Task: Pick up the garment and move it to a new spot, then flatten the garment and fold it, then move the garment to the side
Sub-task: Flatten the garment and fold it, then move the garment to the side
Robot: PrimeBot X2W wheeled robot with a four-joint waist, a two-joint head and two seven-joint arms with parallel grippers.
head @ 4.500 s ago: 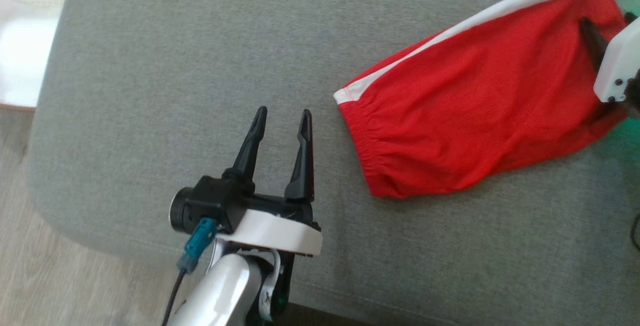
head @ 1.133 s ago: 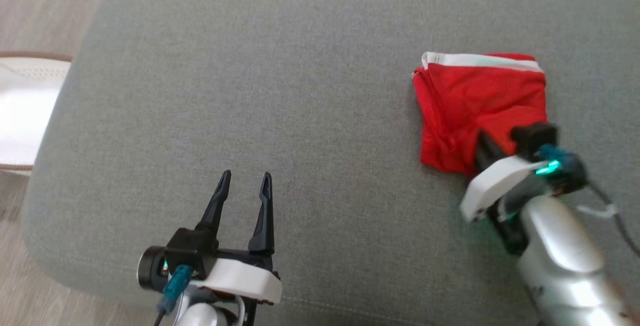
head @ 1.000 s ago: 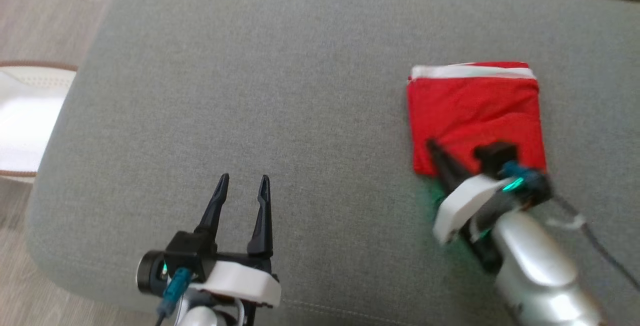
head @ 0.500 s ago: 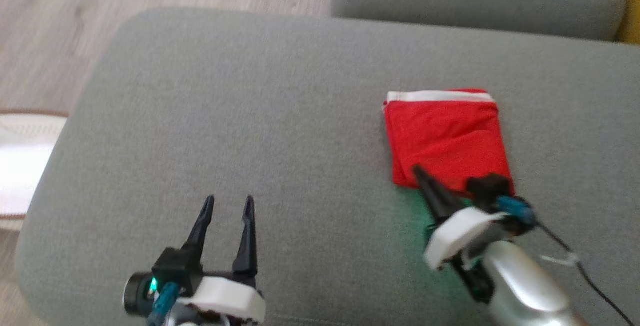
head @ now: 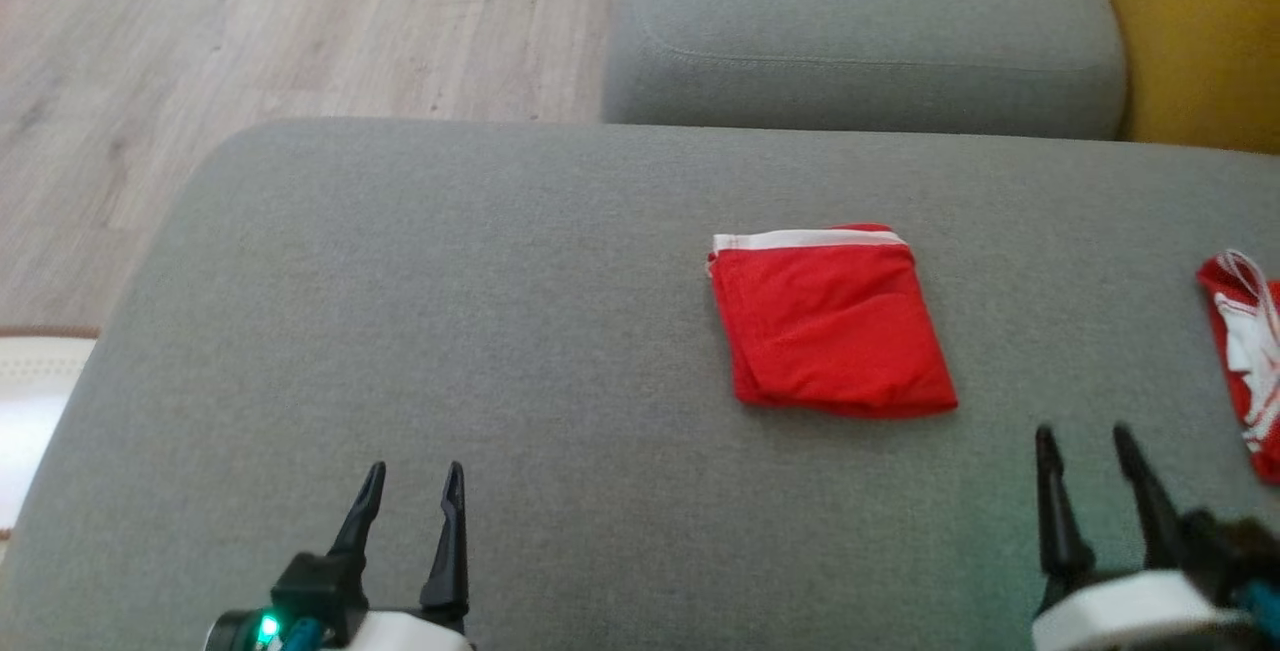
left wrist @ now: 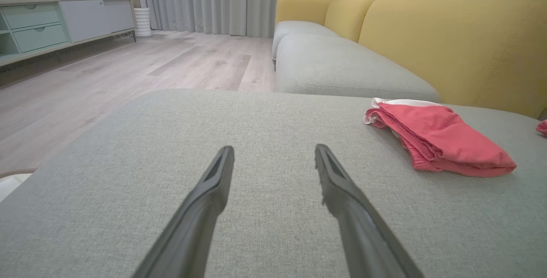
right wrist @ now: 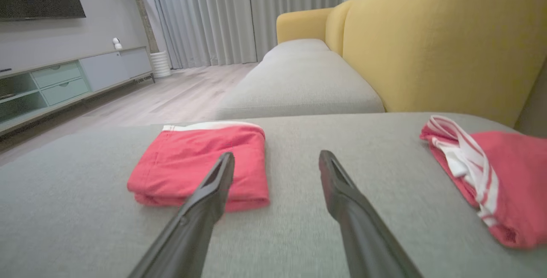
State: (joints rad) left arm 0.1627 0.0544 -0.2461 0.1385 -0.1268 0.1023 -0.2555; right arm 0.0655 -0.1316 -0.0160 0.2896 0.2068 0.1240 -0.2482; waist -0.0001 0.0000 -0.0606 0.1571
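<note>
Folded red fabric garment with white band [head: 830,326] lies flat on grey sofa cushion [head: 400,281]. Left gripper [head: 415,471], right gripper [head: 1083,431]: both spread wide, empty, clear of garment. Fold looks done. Likely next: grip near edge, slide aside.

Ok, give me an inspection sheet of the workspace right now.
Surface: grey cushion, flat.
Job's things: red garment folded square, white band at far edge, lying apart from both grippers.
Clutter: second red-and-white garment, crumpled, at the right.
Grippers: left gripper open, empty; right gripper open, empty.
Cables: teal connector at left wrist.
Surroundings: wooden floor, another grey seat, yellow sofa back.
</note>
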